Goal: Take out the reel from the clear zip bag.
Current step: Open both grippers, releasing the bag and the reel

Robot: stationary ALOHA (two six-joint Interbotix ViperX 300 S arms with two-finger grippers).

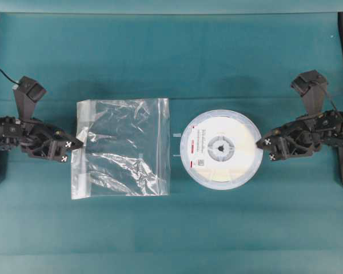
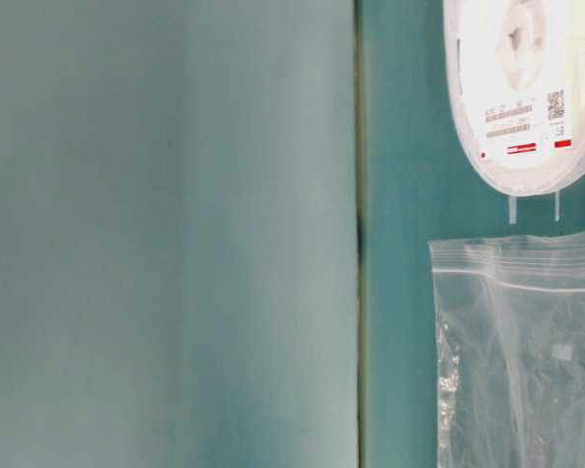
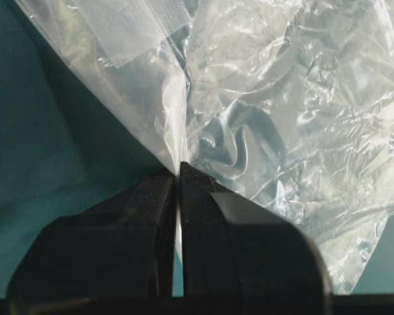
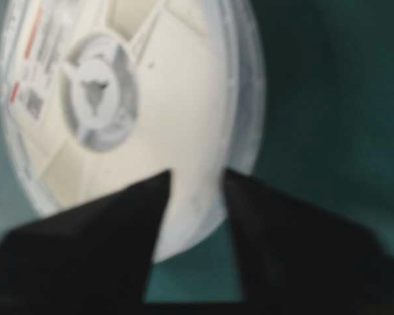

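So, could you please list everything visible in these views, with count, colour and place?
reel: one, white with cream centre and grey hub, lying flat on the cloth right of centre, fully outside the bag.
clear zip bag: one, transparent and crinkly, lying flat left of centre, apart from the reel.
table cloth: one, teal, under everything.
left gripper: one, black, shut on the bag's left edge.
right gripper: one, black, above the reel's right rim, jaws apart.
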